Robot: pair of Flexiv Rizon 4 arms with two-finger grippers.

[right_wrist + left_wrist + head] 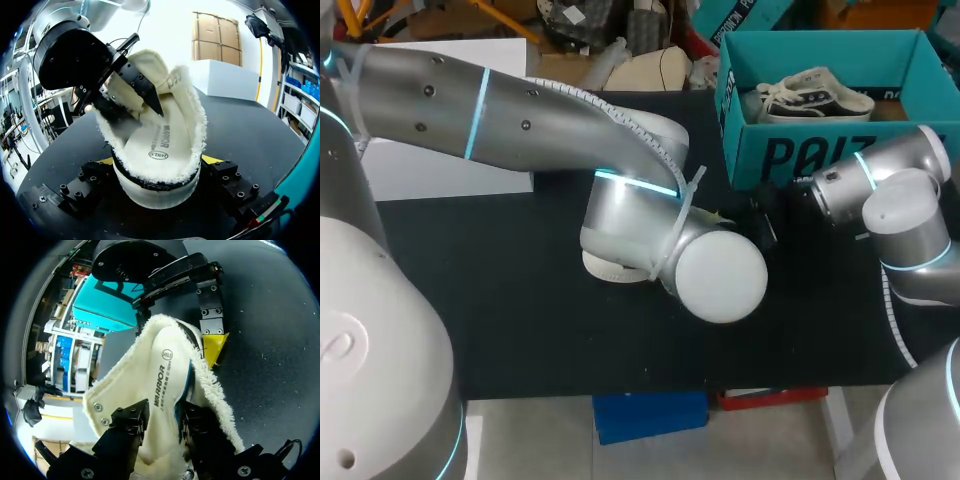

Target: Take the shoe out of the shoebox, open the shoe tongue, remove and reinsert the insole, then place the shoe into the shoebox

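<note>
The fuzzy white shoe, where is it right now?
In the right wrist view the white shoe is held between the right gripper fingers over the black table, close to the teal shoebox.

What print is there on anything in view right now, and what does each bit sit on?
Insole in the shoe: one word in capitals, sharp and legible; brand print, so not quoted.
Oval stamp on the insole: small digits inside.
Shoebox front wall: big dark letters, partly hidden.
</note>
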